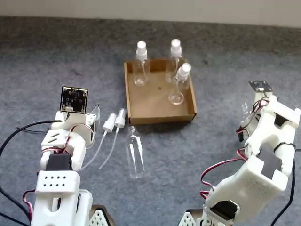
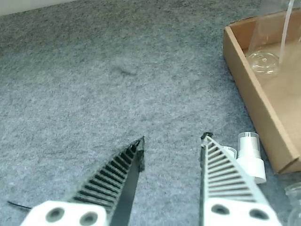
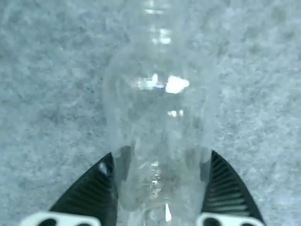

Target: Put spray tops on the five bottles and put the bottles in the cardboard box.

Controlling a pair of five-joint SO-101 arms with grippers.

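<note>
The cardboard box (image 1: 157,106) holds three clear bottles with white spray tops (image 1: 141,63) (image 1: 174,59) (image 1: 180,82). Just in front of the box a topless bottle (image 1: 135,151) lies on the carpet. To its left lie two loose spray tops (image 1: 109,122) (image 1: 120,117), their dip tubes trailing toward the front. My left gripper (image 1: 95,118) (image 2: 173,140) is open just left of them, with one spray top (image 2: 249,155) beside its finger. At the right, my right gripper (image 1: 248,117) (image 3: 160,157) is part open around another clear bottle (image 1: 244,109) (image 3: 160,108) without a top.
Grey carpet covers the whole table. In the left wrist view the box wall (image 2: 254,99) stands close by, with a bottle's base (image 2: 263,61) inside it. Open carpet lies between the box and the right arm.
</note>
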